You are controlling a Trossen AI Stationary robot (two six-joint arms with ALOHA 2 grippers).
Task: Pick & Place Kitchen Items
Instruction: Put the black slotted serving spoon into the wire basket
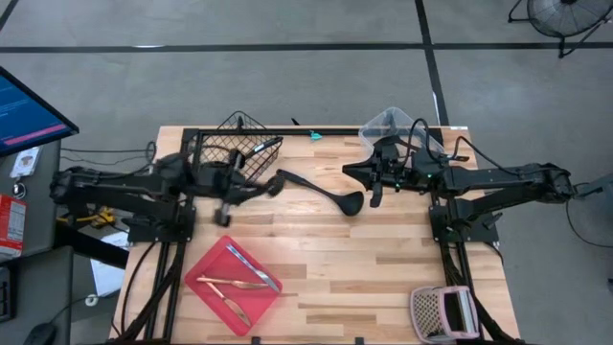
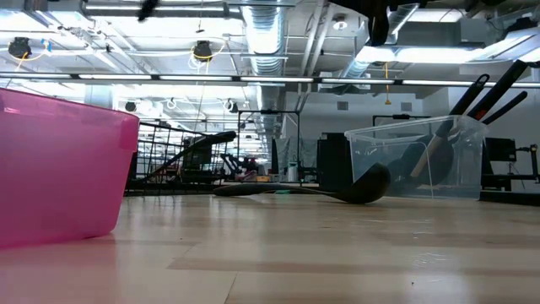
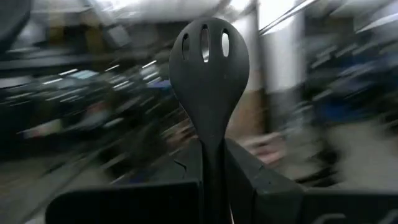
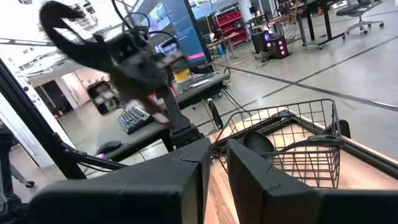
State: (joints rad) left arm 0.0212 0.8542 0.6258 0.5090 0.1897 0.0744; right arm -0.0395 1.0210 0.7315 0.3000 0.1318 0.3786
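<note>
A: Report the left tool [image 1: 226, 207] state.

B: It is clamped on the handle of a slotted spoon [image 3: 208, 68]; the spoon's long axis runs straight out from the fingers, slotted head away from the wrist; the tool sits just beside the wire basket [image 1: 238, 144].

A: Which item decides the next move?

B: Probably the black ladle [image 1: 321, 190]; it lies flat on the surface [image 1: 383, 259] between the arms, bowl toward the right tool [image 1: 377, 195], handle toward the left; the right tool is nearer the bowl, fingers set narrow with nothing between them.

A: Container contents?

B: The clear bin [image 2: 418, 156] holds several black utensils; the red tray [image 1: 206, 287] holds slim cutlery [image 1: 251, 268]; the wire basket holds dark utensils, number unclear.
</note>
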